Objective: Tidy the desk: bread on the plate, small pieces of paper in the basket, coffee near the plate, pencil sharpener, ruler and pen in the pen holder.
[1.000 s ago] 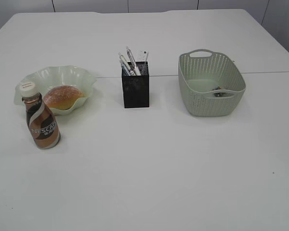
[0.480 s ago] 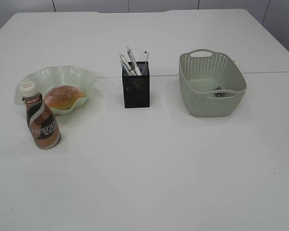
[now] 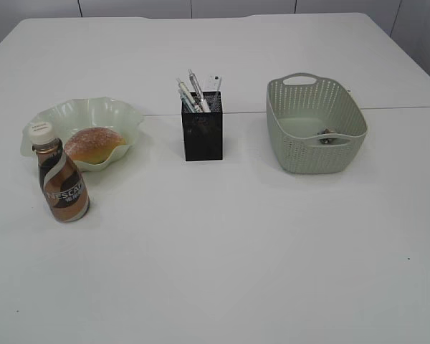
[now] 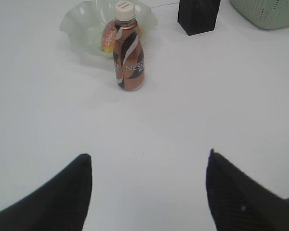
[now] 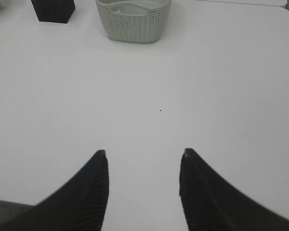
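Note:
A round bread [image 3: 93, 143] lies in the pale green wavy plate [image 3: 57, 115]. A brown coffee bottle [image 3: 61, 183] with a white cap stands upright just in front of the plate; it also shows in the left wrist view [image 4: 128, 53]. The black mesh pen holder [image 3: 202, 132] holds several pens and a ruler. The green basket [image 3: 315, 129] has small pieces of paper [image 3: 328, 137] inside. My left gripper [image 4: 147, 161] is open and empty, well short of the bottle. My right gripper [image 5: 143, 156] is open and empty over bare table. Neither gripper shows in the exterior view.
The white table [image 3: 236, 251] has a seam running across behind the holder. The basket [image 5: 132, 19] and the pen holder [image 5: 53, 9] stand at the far end of the right wrist view. The table's right edge shows at the upper right there.

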`<action>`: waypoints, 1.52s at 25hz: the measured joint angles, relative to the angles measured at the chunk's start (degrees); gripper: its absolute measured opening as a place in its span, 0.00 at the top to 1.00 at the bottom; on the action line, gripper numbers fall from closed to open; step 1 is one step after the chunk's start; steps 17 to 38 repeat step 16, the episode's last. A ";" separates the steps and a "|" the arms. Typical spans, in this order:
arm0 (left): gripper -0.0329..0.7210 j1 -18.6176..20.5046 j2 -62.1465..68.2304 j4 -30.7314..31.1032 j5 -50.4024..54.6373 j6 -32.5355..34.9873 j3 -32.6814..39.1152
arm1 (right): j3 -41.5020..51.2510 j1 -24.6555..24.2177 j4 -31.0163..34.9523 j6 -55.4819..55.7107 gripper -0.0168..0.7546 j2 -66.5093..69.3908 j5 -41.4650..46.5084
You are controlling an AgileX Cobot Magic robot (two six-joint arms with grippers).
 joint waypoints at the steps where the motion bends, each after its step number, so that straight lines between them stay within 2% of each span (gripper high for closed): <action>1: 0.24 0.00 0.00 0.12 0.00 0.03 0.00 | 0.00 0.00 0.00 0.00 0.52 0.00 0.00; 38: 0.26 0.00 0.00 0.34 0.00 0.13 0.00 | 0.00 0.00 0.00 0.00 0.52 0.00 0.00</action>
